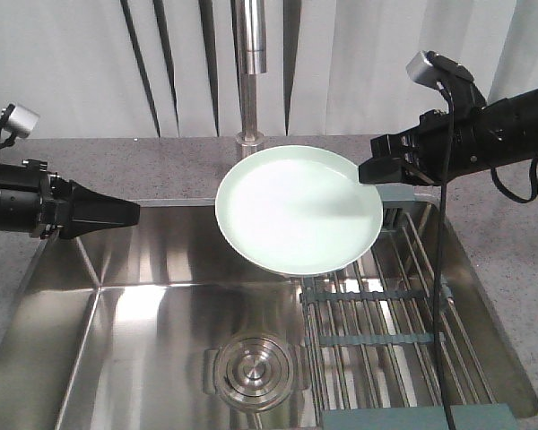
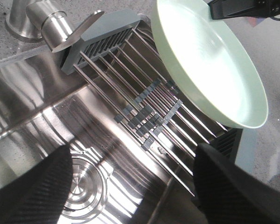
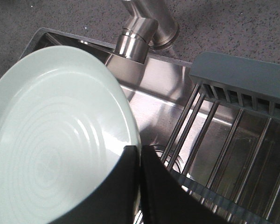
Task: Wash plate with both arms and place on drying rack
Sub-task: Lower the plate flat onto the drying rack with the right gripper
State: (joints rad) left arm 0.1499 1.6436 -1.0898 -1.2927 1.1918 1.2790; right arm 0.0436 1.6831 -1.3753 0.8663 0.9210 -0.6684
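A speckled grey stone tabletop (image 1: 117,166) surrounds a stainless steel sink (image 1: 152,313) sunk into it. The sink's brushed floor shines with bright streaks of overhead light, and a round steel drain (image 1: 254,369) sits near its middle. A steel faucet (image 1: 250,63) rises from the tabletop at the sink's far edge. Behind it hangs a pale grey curtain (image 1: 359,63) in vertical folds.

The plate (image 1: 298,208) hangs over the sink (image 1: 143,313), the faucet (image 1: 250,72) behind it; the drying rack (image 1: 390,331) lies right, the drain (image 1: 254,369) near centre.
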